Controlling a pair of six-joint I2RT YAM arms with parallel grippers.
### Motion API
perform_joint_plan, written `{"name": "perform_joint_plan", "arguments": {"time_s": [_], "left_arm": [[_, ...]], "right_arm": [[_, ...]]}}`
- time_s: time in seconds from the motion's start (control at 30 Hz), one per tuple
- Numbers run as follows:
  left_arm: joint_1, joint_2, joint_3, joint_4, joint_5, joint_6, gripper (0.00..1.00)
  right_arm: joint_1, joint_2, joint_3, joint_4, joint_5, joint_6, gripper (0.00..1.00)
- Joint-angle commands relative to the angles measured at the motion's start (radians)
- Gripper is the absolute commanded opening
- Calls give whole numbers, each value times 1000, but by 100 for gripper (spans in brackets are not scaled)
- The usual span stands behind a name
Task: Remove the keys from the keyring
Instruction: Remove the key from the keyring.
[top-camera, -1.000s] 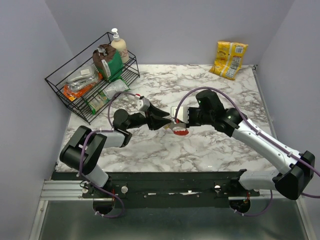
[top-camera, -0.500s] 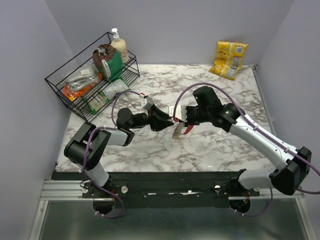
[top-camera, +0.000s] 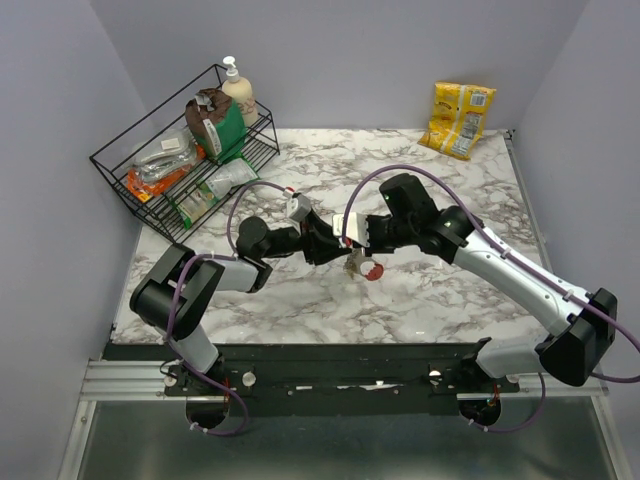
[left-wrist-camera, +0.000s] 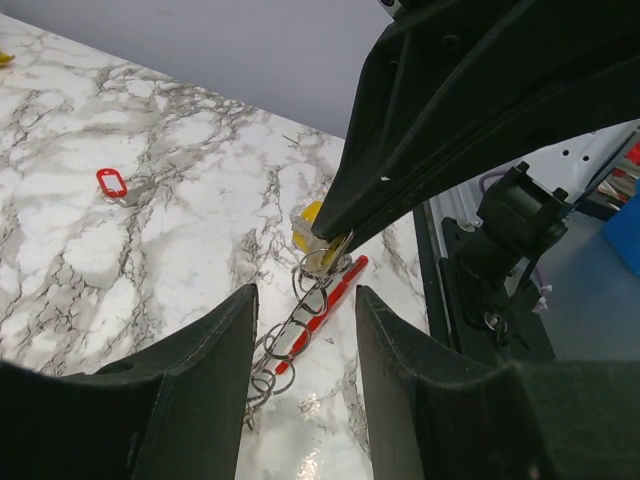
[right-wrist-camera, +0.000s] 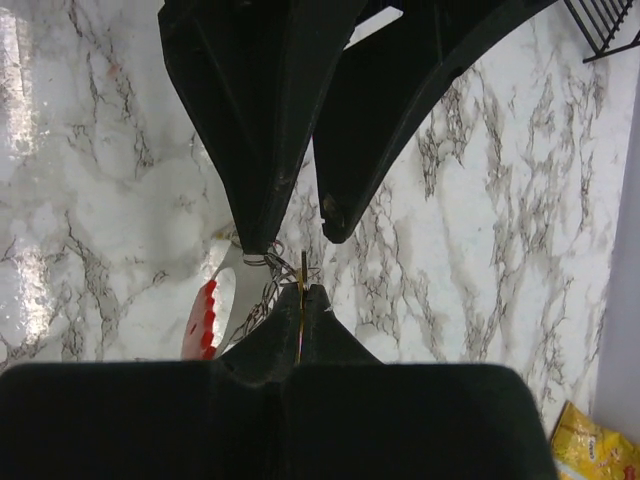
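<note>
**Ring split: right anchors, left works**

Right gripper (right-wrist-camera: 303, 292) is pinched fully shut on the top of the bunch at mid-table. Its wrist cam shows only a thin metal edge in the tips, so I can't tell key blade from ring wire. Left gripper (left-wrist-camera: 303, 300) is about half open, one finger either side of the hanging stack, holding nothing. Keys (top-camera: 356, 264) dangle under the two tips. The keyring (left-wrist-camera: 325, 295) trails down with its red strap, and I can't tell if the low end touches the marble.

My call: right clamp as a steady anchor, close left on one key only, then walk it round the coil. No yanking, the wire looks springy.

Room: table (top-camera: 440, 300) is open near and right. Wire rack (top-camera: 110, 165) far left and snack bag (top-camera: 458, 118) far right are well apart. Loose red tag (left-wrist-camera: 112, 182) lies apart from the bunch, so I'd avoid sweeping it
</note>
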Motion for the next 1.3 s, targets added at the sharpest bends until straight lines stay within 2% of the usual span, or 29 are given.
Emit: {"name": "perform_joint_plan", "arguments": {"time_s": [0.0,0.3,0.33,0.7,1.1,1.27], "left_arm": [[-14,14,21,349,32,-11,51],[-20,20,24,349,58,-25,36],[-20,20,22,349,60,-25,30],[-20,15,15,349,60,-16,0],[-19,5,4,350,40,-16,0],[3,-15,-4,350,3,-5,0]], "right_arm": [[13,10,47,1,-29,23,1],[15,8,57,16,-6,32,1],[15,8,54,21,3,32,1],[15,14,34,42,25,26,1],[15,25,6,104,118,40,1],[13,11,-64,137,137,46,1]]}}
